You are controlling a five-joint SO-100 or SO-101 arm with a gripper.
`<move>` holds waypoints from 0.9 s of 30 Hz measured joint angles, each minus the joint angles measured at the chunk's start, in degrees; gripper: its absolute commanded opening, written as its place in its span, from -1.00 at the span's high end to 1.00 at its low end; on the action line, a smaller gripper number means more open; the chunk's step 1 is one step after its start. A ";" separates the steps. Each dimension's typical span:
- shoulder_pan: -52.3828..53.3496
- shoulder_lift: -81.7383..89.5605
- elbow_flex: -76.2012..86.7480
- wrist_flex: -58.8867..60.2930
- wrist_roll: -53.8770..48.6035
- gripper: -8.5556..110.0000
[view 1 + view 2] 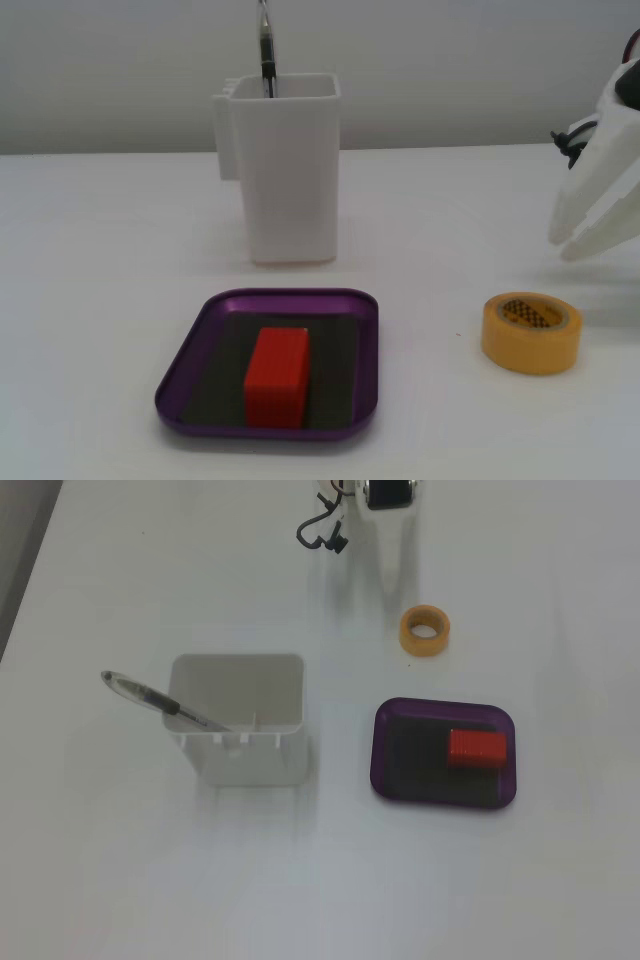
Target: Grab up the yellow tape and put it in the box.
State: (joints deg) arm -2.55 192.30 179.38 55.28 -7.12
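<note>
The yellow tape (530,348) is a thick yellow-orange roll lying flat on the white table, to the right of the box in a fixed view. It also shows in the other fixed view (425,648). The box (290,296) is a shallow purple tray with a dark floor, also seen from above (378,750). My white gripper (563,246) hangs at the right edge, above and behind the tape, apart from it. Its fingertips lie close together and hold nothing. From above, the gripper (395,580) points toward the tape from the top edge.
A red rectangular block (277,375) lies inside the purple tray, also seen from above (477,748). A tall white plastic container (290,180) stands behind the tray with a pen (266,50) in it. Black cables (320,535) hang by the gripper's wrist.
</note>
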 measured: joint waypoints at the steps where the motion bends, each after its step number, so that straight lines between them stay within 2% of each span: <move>1: 0.00 0.00 0.00 0.00 0.00 0.86; 7: 0.00 0.00 0.00 0.00 6.59 0.86; 27: -0.09 0.00 -2.20 0.00 7.38 0.86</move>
State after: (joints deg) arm -2.64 192.30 177.19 55.28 0.26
